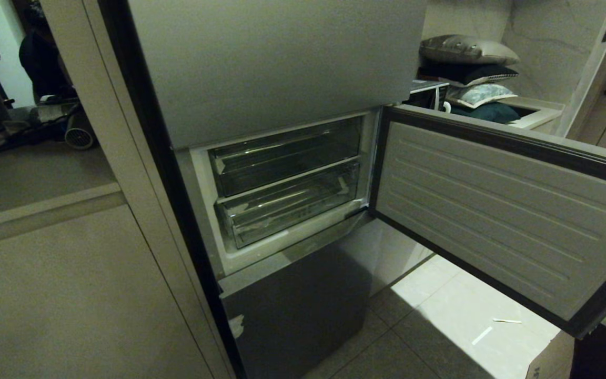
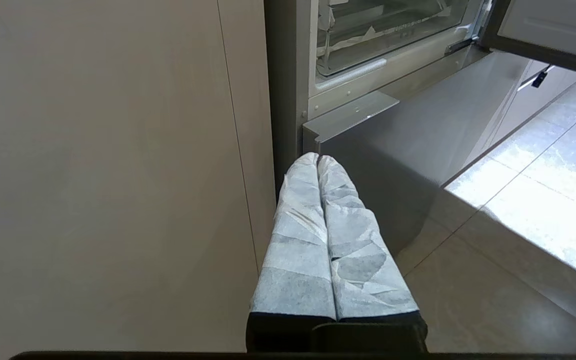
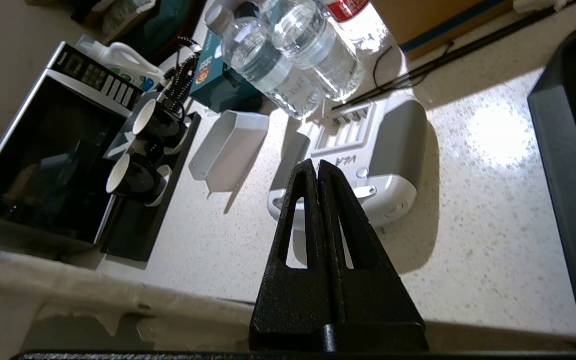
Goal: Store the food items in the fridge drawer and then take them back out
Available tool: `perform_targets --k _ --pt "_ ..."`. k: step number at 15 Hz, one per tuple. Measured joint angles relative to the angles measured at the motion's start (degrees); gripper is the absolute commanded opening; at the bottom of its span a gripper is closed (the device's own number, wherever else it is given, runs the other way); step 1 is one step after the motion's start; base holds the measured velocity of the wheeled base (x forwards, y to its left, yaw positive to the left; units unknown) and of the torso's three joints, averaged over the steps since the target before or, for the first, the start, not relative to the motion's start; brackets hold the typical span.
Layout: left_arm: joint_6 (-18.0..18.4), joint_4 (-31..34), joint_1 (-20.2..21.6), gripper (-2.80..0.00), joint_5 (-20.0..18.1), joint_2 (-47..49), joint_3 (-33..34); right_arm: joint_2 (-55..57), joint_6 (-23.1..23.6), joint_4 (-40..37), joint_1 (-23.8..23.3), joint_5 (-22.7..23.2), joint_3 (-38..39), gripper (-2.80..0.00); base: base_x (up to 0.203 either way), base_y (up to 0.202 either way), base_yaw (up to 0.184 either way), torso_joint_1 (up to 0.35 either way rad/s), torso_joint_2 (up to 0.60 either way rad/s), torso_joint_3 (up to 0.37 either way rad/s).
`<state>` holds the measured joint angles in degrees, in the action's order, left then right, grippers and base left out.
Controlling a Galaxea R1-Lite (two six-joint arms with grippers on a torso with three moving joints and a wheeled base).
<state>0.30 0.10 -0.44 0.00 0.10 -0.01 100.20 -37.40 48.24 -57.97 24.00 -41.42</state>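
- Head view: I've got the fridge centre frame w/ its middle door (image 1: 497,210) swung open to the right; neither arm shows here.
- Inside the open compartment, two clear bins stacked. The lower one is the fridge drawer (image 1: 287,210), pushed in, white tape scraps at its front corners. Upper bin (image 1: 282,155) sits just above it, darker.
- No food item visible in any view; can't tell if anything lies inside the drawer.
- Left tool (image 2: 318,160): fingers wrapped in pale tape, pressed together, clenched on nothing. It hangs low beside the fridge's lower door (image 2: 418,135), near the cabinet panel (image 2: 108,175); drawer front shows at the top of that frame.
- Right tool (image 3: 317,167): black fingers clenched, nothing between them, over a speckled worktop (image 3: 483,225).
- On that worktop: white-and-grey device (image 3: 393,150) just under the fingertips, water bottles (image 3: 293,55) upper centre, white tray (image 3: 230,147), mugs (image 3: 138,150), microwave (image 3: 43,150) at left.
- Floor tiles lower right of head view, w/ pillows (image 1: 466,63) stacked upper right.
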Motion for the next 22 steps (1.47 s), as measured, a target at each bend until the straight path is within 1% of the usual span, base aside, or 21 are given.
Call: perform_targets --k 3,6,15,17,22 --pt "0.0 0.0 0.0 -2.80 0.0 0.0 0.0 0.8 -0.1 0.0 0.1 0.0 -1.3 -2.80 0.000 0.000 0.000 0.000 0.00 0.000" --pt "-0.1 0.0 0.0 -2.80 0.0 0.0 0.0 1.2 -1.5 0.0 0.7 0.2 -2.6 -2.80 0.000 0.000 0.000 0.000 0.00 0.000" --pt "-0.1 0.0 0.0 -2.80 0.0 0.0 0.0 2.9 -3.6 0.4 5.3 0.2 -5.3 -2.80 0.000 0.000 0.000 0.000 0.00 0.000" --pt "-0.1 0.0 0.0 -2.80 0.0 0.0 0.0 3.5 -3.6 1.9 5.9 0.8 -5.6 -2.80 0.000 0.000 0.000 0.000 0.00 0.000" --pt "0.0 0.0 0.0 -2.80 0.0 0.0 0.0 3.2 -3.5 2.0 6.7 3.2 -3.8 -2.80 0.000 0.000 0.000 0.000 0.00 0.000"
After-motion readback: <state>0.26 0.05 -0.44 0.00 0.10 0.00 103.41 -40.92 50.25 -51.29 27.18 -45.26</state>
